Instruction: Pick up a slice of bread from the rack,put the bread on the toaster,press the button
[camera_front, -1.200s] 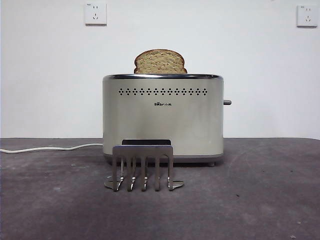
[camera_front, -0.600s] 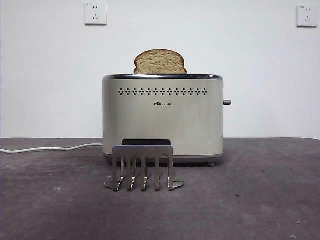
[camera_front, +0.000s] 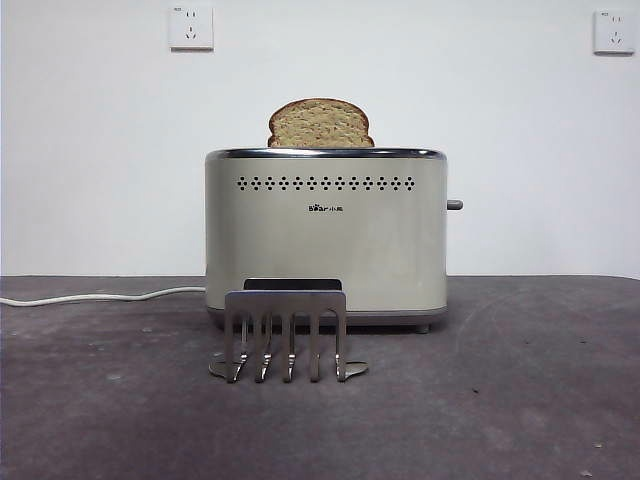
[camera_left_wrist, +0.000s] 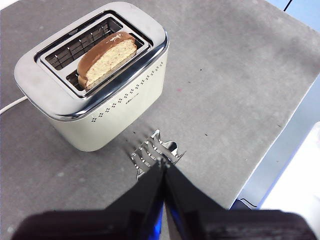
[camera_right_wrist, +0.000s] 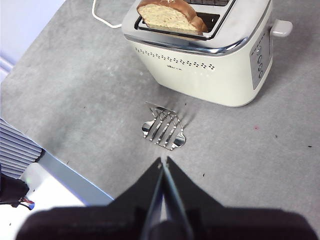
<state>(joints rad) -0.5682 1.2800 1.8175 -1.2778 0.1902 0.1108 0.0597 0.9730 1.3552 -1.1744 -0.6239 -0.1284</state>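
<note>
The slice of bread (camera_front: 320, 124) stands in the near slot of the cream toaster (camera_front: 325, 250), its domed top above the chrome rim; it also shows in the left wrist view (camera_left_wrist: 107, 56) and the right wrist view (camera_right_wrist: 171, 14). The silver rack (camera_front: 287, 335) stands bare in front of the toaster. The button (camera_front: 455, 205) sticks out of the toaster's right end, high up; it shows pale in the right wrist view (camera_right_wrist: 280, 27). My left gripper (camera_left_wrist: 163, 164) is shut and empty, held high above the rack (camera_left_wrist: 154, 151). My right gripper (camera_right_wrist: 163, 163) is shut and empty, high above the table.
A white power cord (camera_front: 100, 296) runs left from the toaster across the dark grey table (camera_front: 520, 400). Two wall sockets (camera_front: 191, 28) sit on the white wall behind. The table's edges show in both wrist views.
</note>
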